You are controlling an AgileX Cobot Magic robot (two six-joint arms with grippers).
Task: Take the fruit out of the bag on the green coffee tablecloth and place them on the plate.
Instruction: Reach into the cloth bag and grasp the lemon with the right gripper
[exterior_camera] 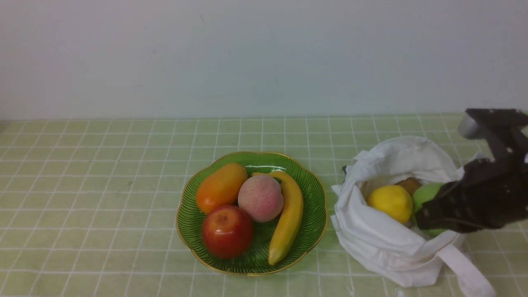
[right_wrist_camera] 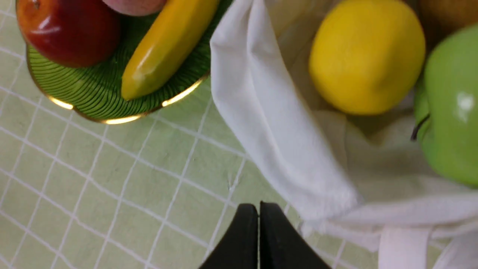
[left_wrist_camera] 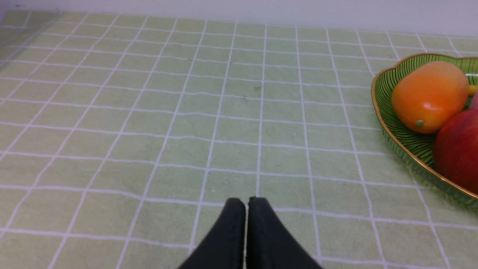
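The white bag lies open on the green checked tablecloth, right of the green plate. Inside it lie a yellow lemon, a green apple and a golden-brown fruit behind them. My right gripper hangs shut over the bag's right side and covers part of the apple. In the right wrist view its fingertips are closed and empty near the bag's rim, short of the lemon and apple. My left gripper is shut over bare cloth, left of the plate.
On the plate lie an orange oval fruit, a peach, a red apple and a banana. A bag strap trails toward the front right. A pale wall stands behind the table.
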